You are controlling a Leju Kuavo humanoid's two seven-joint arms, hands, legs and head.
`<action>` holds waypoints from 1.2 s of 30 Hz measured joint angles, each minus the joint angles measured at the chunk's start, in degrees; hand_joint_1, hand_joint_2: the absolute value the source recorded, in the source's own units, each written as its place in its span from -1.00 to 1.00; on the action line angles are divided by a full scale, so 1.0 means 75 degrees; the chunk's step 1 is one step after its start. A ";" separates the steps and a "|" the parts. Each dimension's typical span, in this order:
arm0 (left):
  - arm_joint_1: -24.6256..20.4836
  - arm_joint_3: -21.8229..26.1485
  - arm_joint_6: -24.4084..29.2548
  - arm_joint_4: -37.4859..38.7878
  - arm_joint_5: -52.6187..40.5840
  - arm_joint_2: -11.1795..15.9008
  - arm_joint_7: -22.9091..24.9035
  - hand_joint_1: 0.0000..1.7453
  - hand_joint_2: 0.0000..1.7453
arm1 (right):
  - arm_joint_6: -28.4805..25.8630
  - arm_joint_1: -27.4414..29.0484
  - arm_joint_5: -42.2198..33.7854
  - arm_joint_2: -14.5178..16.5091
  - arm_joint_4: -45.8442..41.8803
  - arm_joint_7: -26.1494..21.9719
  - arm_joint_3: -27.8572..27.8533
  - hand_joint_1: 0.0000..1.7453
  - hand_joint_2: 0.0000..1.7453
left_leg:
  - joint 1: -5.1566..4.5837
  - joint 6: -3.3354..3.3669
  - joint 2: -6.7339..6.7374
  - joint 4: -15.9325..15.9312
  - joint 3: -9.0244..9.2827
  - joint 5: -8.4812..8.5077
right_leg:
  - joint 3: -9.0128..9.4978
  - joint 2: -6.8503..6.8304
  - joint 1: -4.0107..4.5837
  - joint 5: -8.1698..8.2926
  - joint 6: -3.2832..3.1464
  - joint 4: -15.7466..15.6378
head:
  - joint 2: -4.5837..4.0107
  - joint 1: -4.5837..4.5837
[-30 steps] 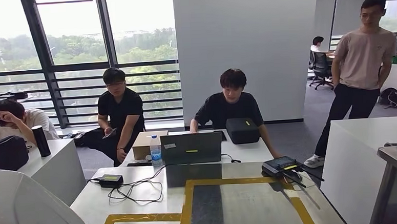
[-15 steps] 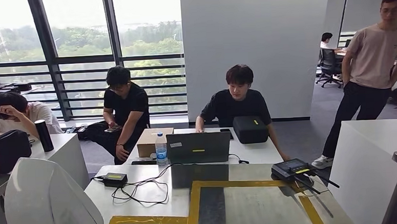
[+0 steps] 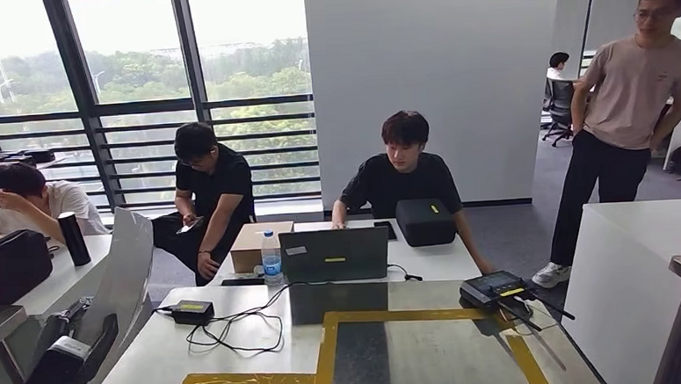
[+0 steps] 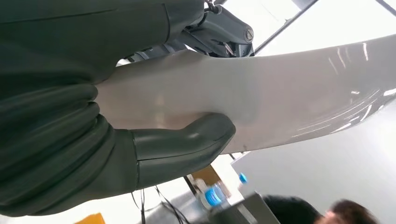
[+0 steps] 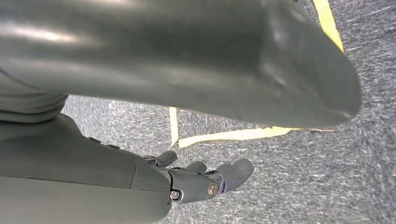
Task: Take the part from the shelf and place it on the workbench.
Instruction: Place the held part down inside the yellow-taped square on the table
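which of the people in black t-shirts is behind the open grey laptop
The person in the black t-shirt at the white pillar, directly behind the grey laptop; the other black-shirted person sits by the window.

Laptop (image 3: 331,254) at the far edge of the bench (image 3: 239,347), bottle (image 3: 271,257) just left of it, controller (image 3: 492,287) off right, cabled box (image 3: 191,311) left.
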 joint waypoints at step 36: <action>-0.1596 -0.2788 0.0897 0.5183 -0.2885 -0.2934 0.2537 1.00 1.00 | -0.0152 0.0000 -0.0013 -0.0065 0.0000 0.0190 0.0079 -1.00 -1.00 | -0.0043 0.0075 -0.0008 -0.0002 -0.0004 -0.0044 | 0.0060 0.0003 -0.0043 -0.0003 0.0050 -0.0083 | 0.0000 0.0002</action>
